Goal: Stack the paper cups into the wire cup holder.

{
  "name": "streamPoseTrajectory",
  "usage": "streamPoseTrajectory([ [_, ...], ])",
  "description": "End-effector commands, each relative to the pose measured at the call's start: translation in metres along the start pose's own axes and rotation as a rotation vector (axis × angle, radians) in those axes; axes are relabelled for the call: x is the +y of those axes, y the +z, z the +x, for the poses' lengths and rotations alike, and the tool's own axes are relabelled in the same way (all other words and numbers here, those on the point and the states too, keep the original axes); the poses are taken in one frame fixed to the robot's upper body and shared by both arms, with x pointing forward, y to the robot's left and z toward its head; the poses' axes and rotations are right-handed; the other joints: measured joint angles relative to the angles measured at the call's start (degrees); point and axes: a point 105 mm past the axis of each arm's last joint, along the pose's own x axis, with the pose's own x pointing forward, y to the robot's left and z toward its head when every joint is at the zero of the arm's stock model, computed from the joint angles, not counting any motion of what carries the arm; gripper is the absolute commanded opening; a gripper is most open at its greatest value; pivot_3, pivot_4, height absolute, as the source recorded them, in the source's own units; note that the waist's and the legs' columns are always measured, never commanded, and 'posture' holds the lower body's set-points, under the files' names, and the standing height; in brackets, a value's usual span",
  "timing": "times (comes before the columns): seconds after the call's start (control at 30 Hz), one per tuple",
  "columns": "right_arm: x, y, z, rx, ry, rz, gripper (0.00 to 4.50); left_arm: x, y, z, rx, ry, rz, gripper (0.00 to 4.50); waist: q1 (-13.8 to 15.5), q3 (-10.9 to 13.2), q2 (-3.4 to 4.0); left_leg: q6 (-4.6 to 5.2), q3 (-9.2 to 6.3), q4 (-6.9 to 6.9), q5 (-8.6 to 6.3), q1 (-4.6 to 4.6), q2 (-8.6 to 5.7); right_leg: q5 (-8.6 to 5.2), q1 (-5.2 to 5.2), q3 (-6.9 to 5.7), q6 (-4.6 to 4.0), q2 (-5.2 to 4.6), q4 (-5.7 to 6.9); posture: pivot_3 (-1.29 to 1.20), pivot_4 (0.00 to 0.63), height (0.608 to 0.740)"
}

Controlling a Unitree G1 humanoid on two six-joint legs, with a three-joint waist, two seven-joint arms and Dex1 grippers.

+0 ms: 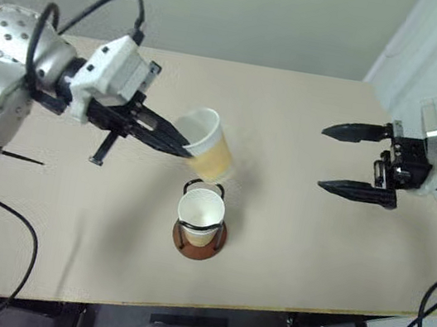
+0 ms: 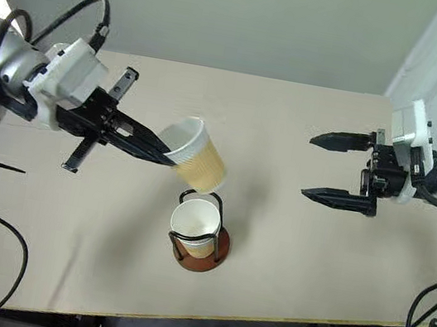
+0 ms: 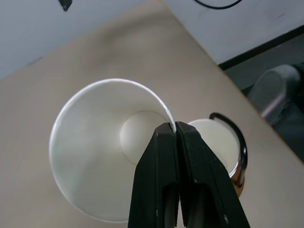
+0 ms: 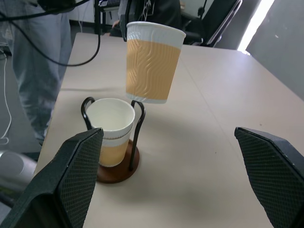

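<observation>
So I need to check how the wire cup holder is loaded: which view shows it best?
The right wrist view: the wire cup holder shows side-on, its loops around two nested paper cups. The two eye views show it from above, under the carried cup. The left wrist view catches one loop past the left gripper's fingers.

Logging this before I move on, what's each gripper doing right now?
Left gripper: shut on the rim of a tan paper cup.
Right gripper: open, holding nothing.
</observation>
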Motion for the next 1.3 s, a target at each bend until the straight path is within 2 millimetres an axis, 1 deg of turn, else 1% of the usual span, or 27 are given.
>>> streamPoseTrajectory([
  [0.03,0.006,0.009,-0.006,-0.008,-0.053,-0.040,4.50,-0.008,0.013,0.001,-0.020,-0.092,0.052,0.07,0.0,0.0,0.00,0.01,-0.02,0.02,-0.01,0.01,-0.08,-0.04,0.01,0.07,0.07,-0.01,0.01,0.00,0.150,0.740],
  [0.27,0.014,0.006,-0.006,-0.007,-0.088,-0.032,4.50,-0.020,0.012,0.003,-0.008,-0.165,0.029,0.07,-0.2,0.0,0.00,0.15,-0.13,0.13,-0.09,0.05,-0.68,-0.26,-0.22,0.49,0.45,-0.26,0.41,0.00,0.150,0.740],
  [0.4,0.014,0.007,-0.005,-0.006,-0.098,-0.034,4.50,-0.024,0.013,0.008,-0.021,-0.199,0.034,0.07,-0.2,0.0,0.00,0.22,-0.15,0.13,-0.13,0.06,-0.85,-0.33,-0.20,0.49,0.56,-0.53,0.48,0.00,0.150,0.740],
  [0.5,0.013,0.007,-0.006,-0.004,-0.102,-0.036,4.50,-0.029,0.009,0.010,0.001,-0.219,0.036,0.07,-0.1,0.0,0.00,0.26,-0.15,0.19,-0.16,0.06,-0.99,-0.37,-0.17,0.47,0.64,-0.68,0.52,0.00,0.150,0.740],
  [0.63,0.012,0.005,-0.006,-0.004,-0.106,-0.033,4.50,-0.028,-0.002,0.012,0.050,-0.215,0.051,0.07,-0.1,0.0,0.00,0.28,-0.18,0.22,-0.17,0.05,-1.17,-0.43,-0.14,0.47,0.74,-0.87,0.54,0.00,0.150,0.740],
  [0.83,0.008,0.004,-0.006,-0.002,-0.110,-0.032,4.50,-0.030,-0.002,0.014,0.040,-0.222,0.046,0.07,-0.1,0.0,0.00,0.31,-0.18,0.23,-0.20,0.04,-1.26,-0.47,-0.12,0.47,0.82,-0.95,0.53,0.00,0.150,0.740],
  [1.03,0.005,0.005,-0.003,-0.005,-0.108,-0.033,4.50,-0.030,-0.008,0.016,0.061,-0.221,0.030,0.07,-0.1,0.0,0.00,0.32,-0.19,0.22,-0.20,0.03,-1.31,-0.49,-0.12,0.48,0.84,-0.98,0.53,0.00,0.150,0.740],
  [1.13,0.005,0.005,-0.003,-0.005,-0.106,-0.031,4.50,-0.031,-0.009,0.018,0.058,-0.228,0.011,0.62,-0.1,0.0,0.00,0.34,-0.21,0.22,-0.22,0.03,-1.33,-0.49,-0.11,0.48,0.85,-0.98,0.52,0.00,0.150,0.740],
  [1.23,0.005,0.005,-0.003,-0.004,-0.106,-0.031,4.50,-0.033,-0.011,0.020,0.068,-0.233,0.018,1.66,-0.1,0.0,0.01,0.35,-0.21,0.22,-0.22,0.03,-1.36,-0.50,-0.11,0.48,0.87,-1.01,0.52,0.00,0.150,0.740],
  [1.3,0.005,0.005,-0.003,-0.003,-0.106,-0.031,4.50,-0.032,-0.012,0.020,0.070,-0.230,0.023,2.46,-0.1,0.0,0.00,0.35,-0.23,0.22,-0.22,0.03,-1.37,-0.51,-0.11,0.48,0.88,-1.01,0.52,0.00,0.150,0.740],
])
